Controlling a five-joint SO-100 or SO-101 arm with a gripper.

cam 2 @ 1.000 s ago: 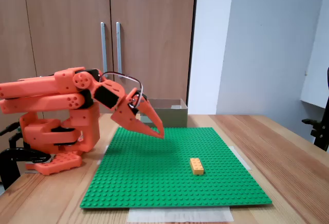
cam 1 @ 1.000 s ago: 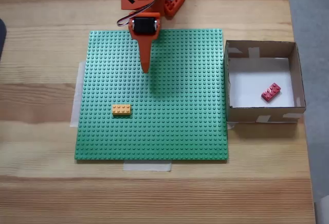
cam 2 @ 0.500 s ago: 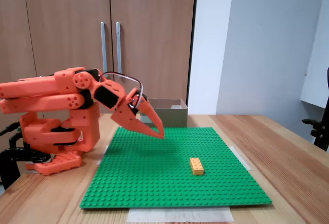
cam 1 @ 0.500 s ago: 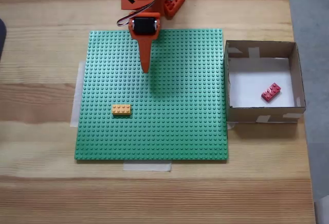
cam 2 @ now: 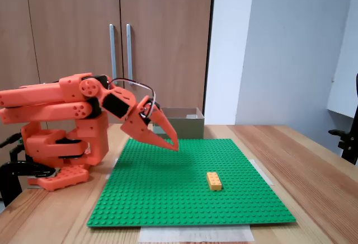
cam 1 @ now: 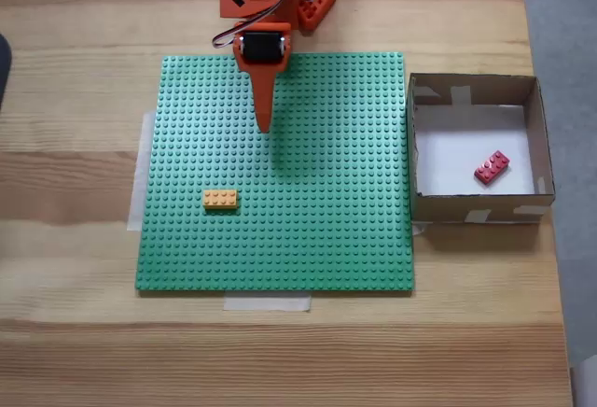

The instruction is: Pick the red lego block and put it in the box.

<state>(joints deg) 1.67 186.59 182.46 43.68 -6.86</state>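
Red lego block [cam 1: 492, 167] lies on the cardboard box's [cam 1: 475, 206] white floor; my pointed tool [cam 1: 264, 127], apparently clenched, hangs empty over the studded green baseplate [cam 1: 326, 230].

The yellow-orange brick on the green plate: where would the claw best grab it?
Likely from straight above, fingers across its two long sides. The yellow-orange brick lies flat, studs up, alone on the green baseplate, its narrow width suiting the gripper, with free space all around it.

Red lego block [cam 1: 492, 168]: bright red. Box [cam 1: 474, 210]: brown cardboard walls, pale tape strips, white floor. Baseplate [cam 1: 326, 211]: green, regular stud grid. Second brick [cam 1: 220, 200]: yellow-orange. Arm [cam 2: 61, 107] and tool [cam 2: 174, 145]: orange, black motor housings. Table [cam 1: 75, 99]: light wood grain.
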